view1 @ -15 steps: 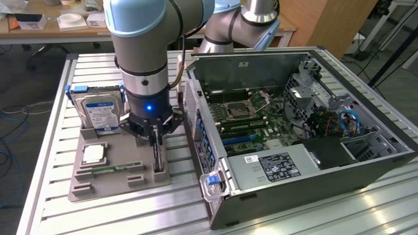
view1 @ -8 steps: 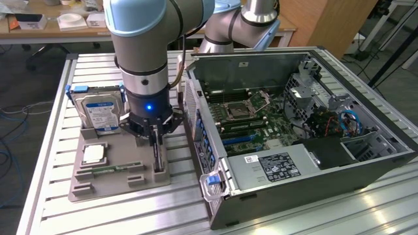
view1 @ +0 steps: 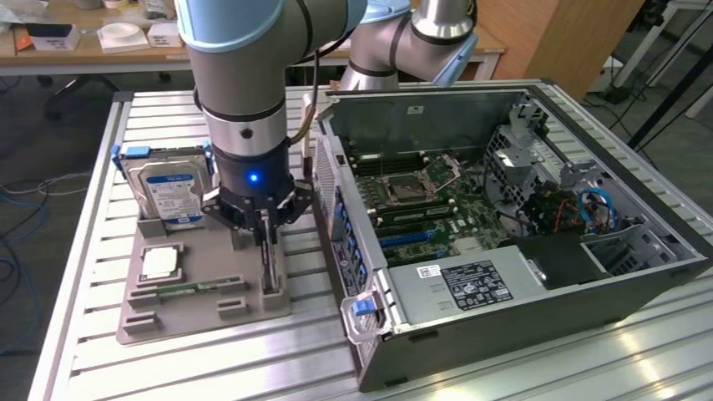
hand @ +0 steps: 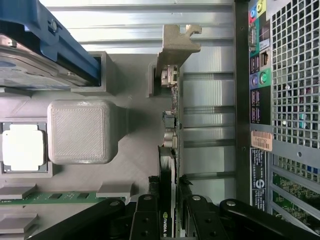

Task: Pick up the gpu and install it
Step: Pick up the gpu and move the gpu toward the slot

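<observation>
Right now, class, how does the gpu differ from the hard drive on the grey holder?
The gpu is a thin dark board with a pale metal bracket. The hard drive is a thicker silver block with a blue-white label, in a blue carrier. The end effector hangs directly over the gpu, while the hard drive stands off to one side of it. Shared: both stand on edge in the grey holder beside the open computer case.

Hidden behind the gripper (view1: 264, 234), centre left of the frame: upper edge of the gpu (view1: 269, 271). Masked by the arm (view1: 250, 134): one edge of the hard drive (view1: 167, 196). Too small to read: power supply label (view1: 477, 281).
</observation>
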